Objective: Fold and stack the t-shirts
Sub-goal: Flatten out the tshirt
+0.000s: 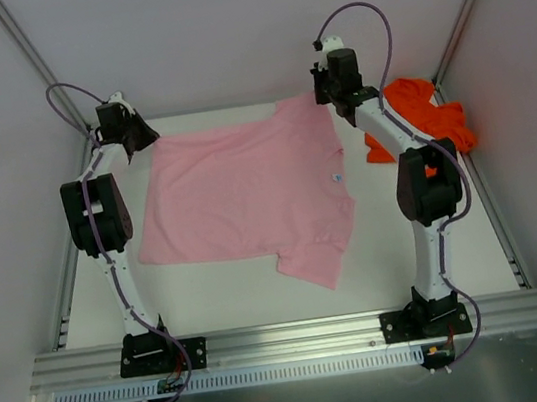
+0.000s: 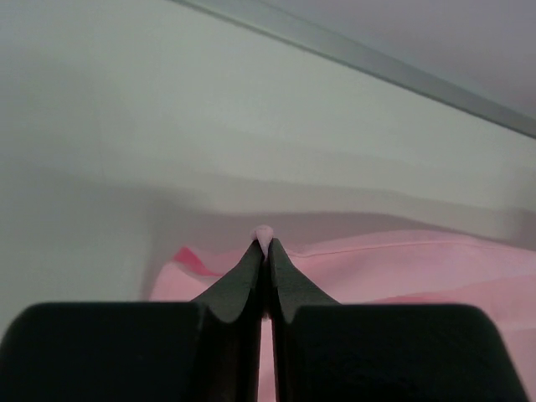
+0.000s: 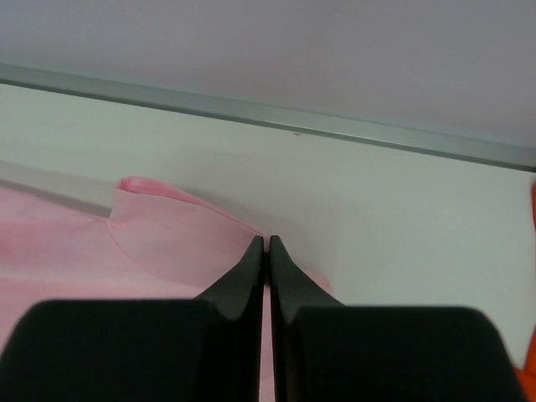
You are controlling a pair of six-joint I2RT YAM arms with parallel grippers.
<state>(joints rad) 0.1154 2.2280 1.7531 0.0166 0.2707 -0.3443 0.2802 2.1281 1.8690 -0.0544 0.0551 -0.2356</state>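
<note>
Left tool: closed tight; a small nub of pink cloth is seen pinched at the tips.
Left tool, top view: placed at the 10 o'clock corner of the pink t-shirt.
Right tool: fingers pressed together, with the tips set at the edge of a pink sleeve; whether cloth is caught between them cannot be told.
Right tool, top view: placed at the 1 o'clock corner of the same shirt.
Pink t-shirt: spread mostly flat in the middle of the worktop, with one sleeve pointing to 5 o'clock.
Chest mark: a tiny pale spot, seen toward 3 o'clock on the pink cloth.
Orange-red t-shirt: bunched at 2 o'clock on the worktop, partly hidden behind the right arm and lying apart from the pink one.
</note>
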